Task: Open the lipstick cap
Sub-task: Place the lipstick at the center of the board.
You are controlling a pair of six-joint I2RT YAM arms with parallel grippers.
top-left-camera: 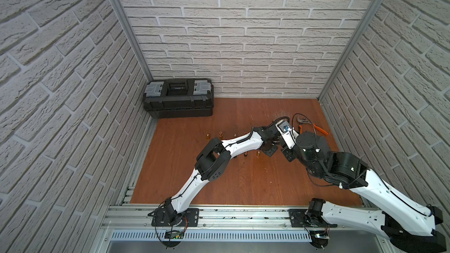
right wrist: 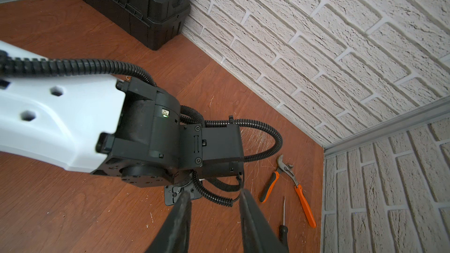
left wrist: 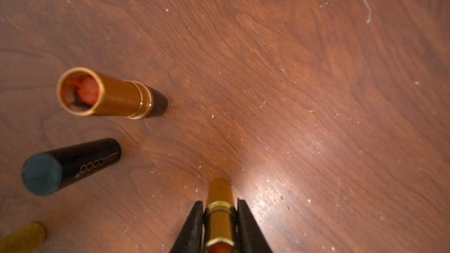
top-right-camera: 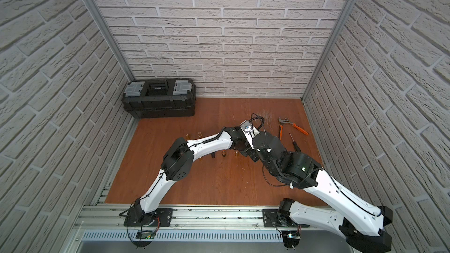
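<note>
Standing on end on the worktop [left wrist: 304, 81], the lipstick [left wrist: 219, 217] sits between the fingers of the left hand [left wrist: 219, 202], right of centre in both top views, probably to steady it upright; pressing or released, I cannot tell. Red at its near end suggests it is already open. The right hand [right wrist: 214, 191] hangs unclenched, empty, just beside. An uncapped tube [left wrist: 104, 93] and black cylinder [left wrist: 73, 164] stand near.
</note>
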